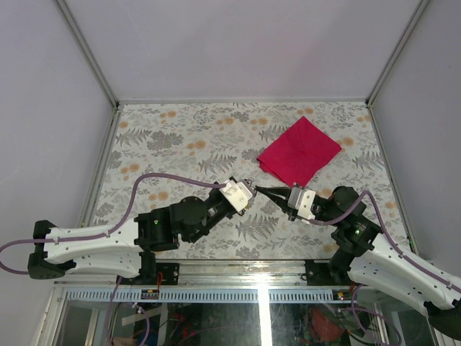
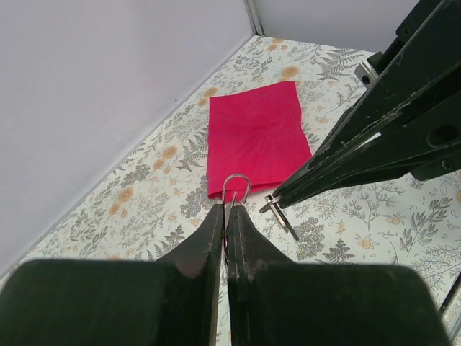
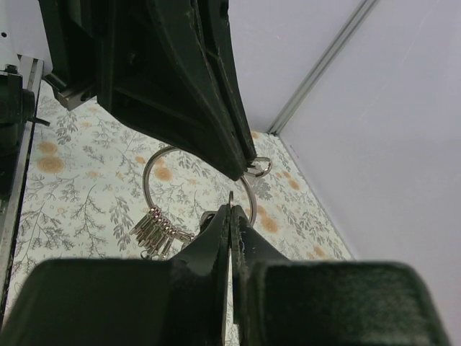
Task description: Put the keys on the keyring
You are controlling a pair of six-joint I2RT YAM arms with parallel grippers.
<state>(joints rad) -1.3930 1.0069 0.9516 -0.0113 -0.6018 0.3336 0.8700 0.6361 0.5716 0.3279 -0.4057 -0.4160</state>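
Note:
My left gripper and right gripper meet tip to tip above the middle of the table. In the left wrist view my left gripper is shut on a small silver wire loop. In the right wrist view my right gripper is shut on a small loose metal key near the silver keyring, which carries a bunch of several small silver keys. The left fingers hold the keyring itself by its loop. The ring shows edge-on in the left wrist view. No black-framed tags are in view.
A red cloth lies flat at the back right of the floral table, also in the left wrist view. White walls with metal corner posts enclose the table.

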